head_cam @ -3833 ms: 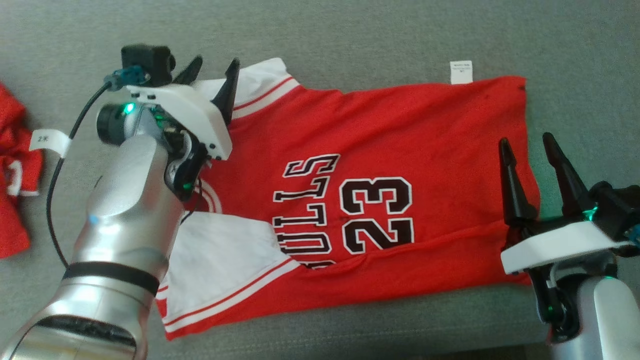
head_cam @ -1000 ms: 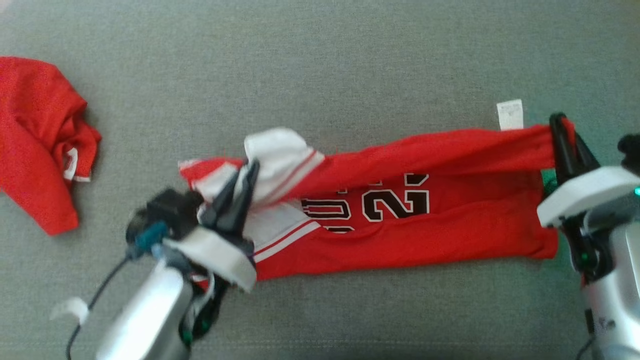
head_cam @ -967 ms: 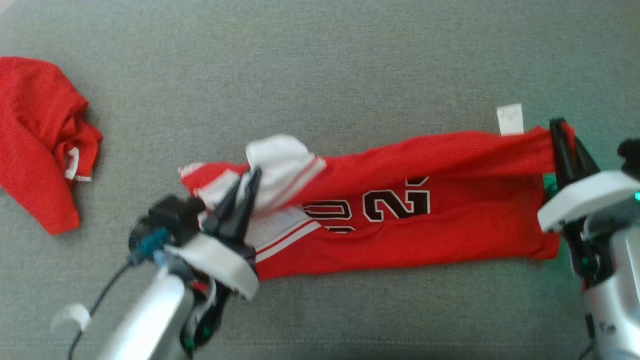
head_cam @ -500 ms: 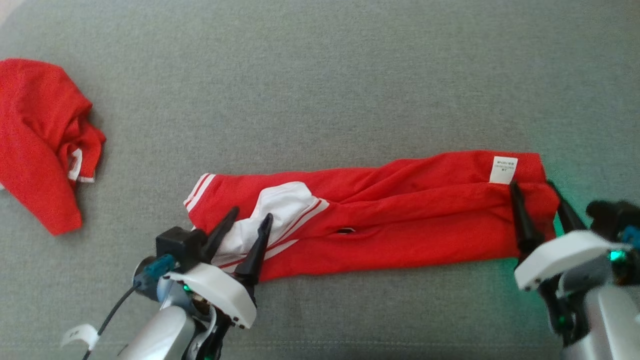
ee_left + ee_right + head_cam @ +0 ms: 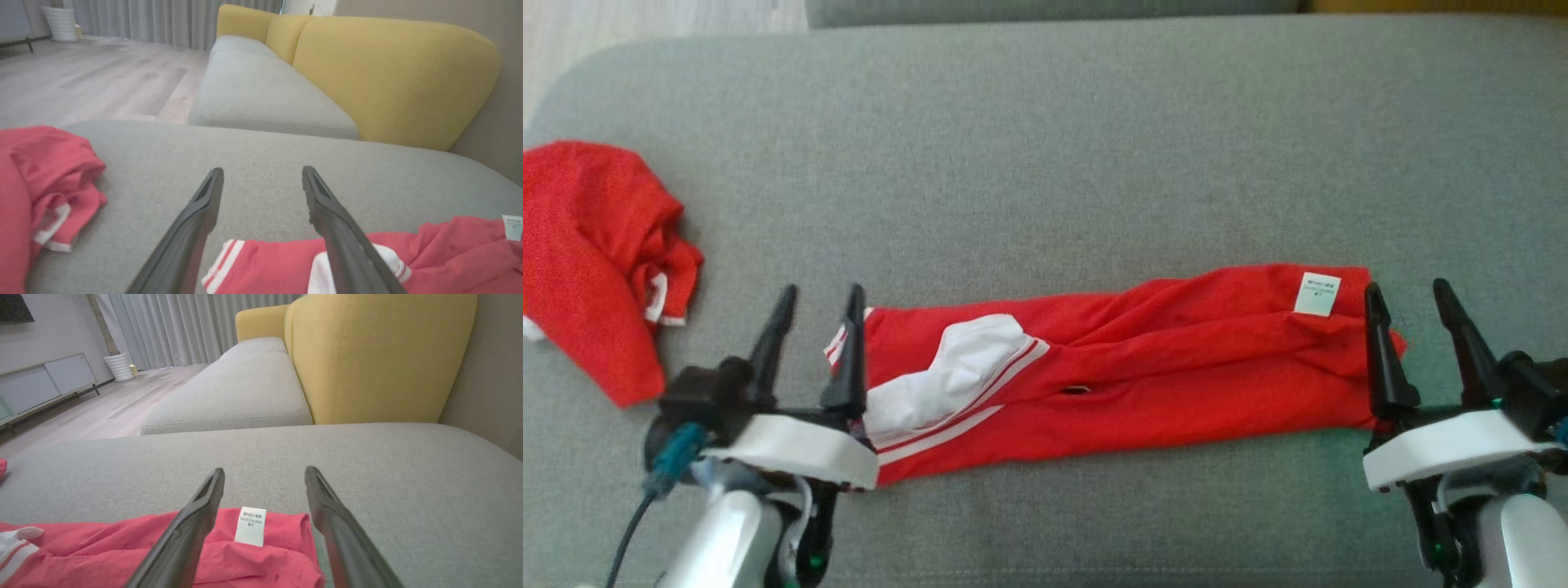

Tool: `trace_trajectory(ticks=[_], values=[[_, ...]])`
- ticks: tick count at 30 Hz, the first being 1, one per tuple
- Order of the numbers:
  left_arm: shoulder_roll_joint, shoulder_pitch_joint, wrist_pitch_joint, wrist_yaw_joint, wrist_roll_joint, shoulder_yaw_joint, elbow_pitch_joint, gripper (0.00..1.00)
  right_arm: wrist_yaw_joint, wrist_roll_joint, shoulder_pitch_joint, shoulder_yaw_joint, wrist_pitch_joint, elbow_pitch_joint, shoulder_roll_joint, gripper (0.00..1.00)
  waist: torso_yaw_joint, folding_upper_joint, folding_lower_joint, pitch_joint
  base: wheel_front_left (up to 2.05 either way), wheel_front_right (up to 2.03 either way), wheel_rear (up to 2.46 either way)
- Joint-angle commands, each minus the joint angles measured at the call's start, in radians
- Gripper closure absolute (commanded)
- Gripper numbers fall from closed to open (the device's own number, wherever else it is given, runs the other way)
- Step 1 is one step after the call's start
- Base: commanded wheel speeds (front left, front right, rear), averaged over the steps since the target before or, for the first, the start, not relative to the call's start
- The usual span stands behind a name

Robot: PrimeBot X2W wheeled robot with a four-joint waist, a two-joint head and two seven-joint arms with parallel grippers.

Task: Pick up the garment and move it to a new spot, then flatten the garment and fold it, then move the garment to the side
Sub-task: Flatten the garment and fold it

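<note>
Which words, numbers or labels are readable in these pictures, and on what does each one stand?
On the white label of the folded red garment: a few lines of small dark print, too blurred to read.
On the crumpled red garment at the left: no lettering shows.
No other text is readable.

The garment (image 5: 1176,367), a red jersey, lies folded lengthwise into a long, narrow, creased band stretched from one pincer to the other. Its white-and-red striped end sits by the left pincer (image 5: 822,290), with a white panel (image 5: 964,367) edged in red stripes just to that pincer's right. Its other end reaches the right pincer (image 5: 1406,286), where a small white label (image 5: 1317,294) lies face-up just left of the fingers. Neither pincer grips it.
</note>
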Motion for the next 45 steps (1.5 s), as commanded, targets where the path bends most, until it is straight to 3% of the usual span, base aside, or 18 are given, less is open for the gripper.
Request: trace_trajectory(ticks=[1,10,29,34,45], values=[[0.016,-0.006,-0.012,0.014,0.024,0.056,-0.049,0.0,-0.001,-0.014,-0.001,0.024,-0.008,-0.053,0.0,0.0,0.0,-0.0001,0.0,-0.021,0.0,0.0,0.0],[0.018,0.094,-0.012,0.024,0.095,0.086,-0.087,0.0,-0.001,-0.037,0.054,0.041,0.019,-0.117,0.007,0.0,0.002,-0.0001,0.0,-0.076,0.0,0.0,0.0],[0.009,0.101,-0.012,0.012,0.122,0.096,-0.077,0.0,-0.001,-0.037,0.064,0.031,0.037,-0.115,0.017,0.0,0.009,-0.0001,0.0,-0.081,0.0,0.0,0.0],[-0.004,0.076,-0.012,-0.002,0.127,0.089,-0.077,0.0,-0.001,-0.022,0.032,-0.016,0.04,-0.048,0.016,0.0,0.022,-0.0001,0.0,-0.053,0.0,0.0,0.0],[-0.045,0.003,-0.012,-0.049,0.144,0.083,-0.048,0.0,-0.001,-0.03,-0.128,-0.103,0.112,0.241,-0.008,0.0,0.052,-0.0001,0.0,0.037,0.0,0.0,0.0]])
